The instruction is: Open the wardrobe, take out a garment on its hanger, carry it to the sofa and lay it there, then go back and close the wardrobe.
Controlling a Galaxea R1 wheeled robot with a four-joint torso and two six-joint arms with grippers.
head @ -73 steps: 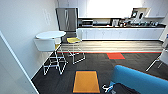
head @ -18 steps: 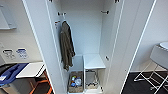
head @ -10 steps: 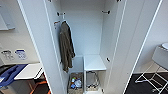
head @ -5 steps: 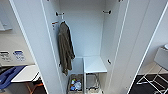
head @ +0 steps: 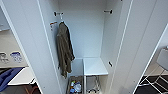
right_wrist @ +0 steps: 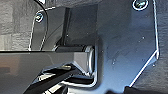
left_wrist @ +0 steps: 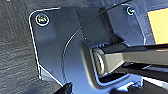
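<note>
**Wardrobe Standing Open, Olive Jacket Hanging Inside**

Fingers: neither wrist view is showing them clearly enough, so whether they are standing wide or narrow cannot be told. Both wrist cameras are looking past the robot's own dark plate and jointed bar onto dark grey carpet (left_wrist: 17,50). In the left wrist view, a patch of yellow floor (left_wrist: 158,25) is showing at one corner.

Moving outward to the head view, the wardrobe (head: 82,32) is facing the camera with both doors swung open. The left door (head: 27,45) and the right door (head: 140,45) are framing the plain white interior. Black hooks (head: 108,11) are projecting from the side walls near the top.

An olive-brown jacket (head: 64,50) is hanging on a white hanger (head: 61,20) from the hook on the left inner wall, and is draping down along that wall. A white shelf (head: 94,66) is sitting low in the right part of the interior. A basket (head: 75,86) holding small items is resting on the wardrobe floor, beside the shelf and under the jacket's hem.

The black garment cannot be identified in the wardrobe.

Outside the left door, a blue fabric shape (head: 8,77) is lying next to a white worktop (head: 22,76). Outside the right door, a white chair (head: 160,65) with a wire frame is standing on the floor.
</note>
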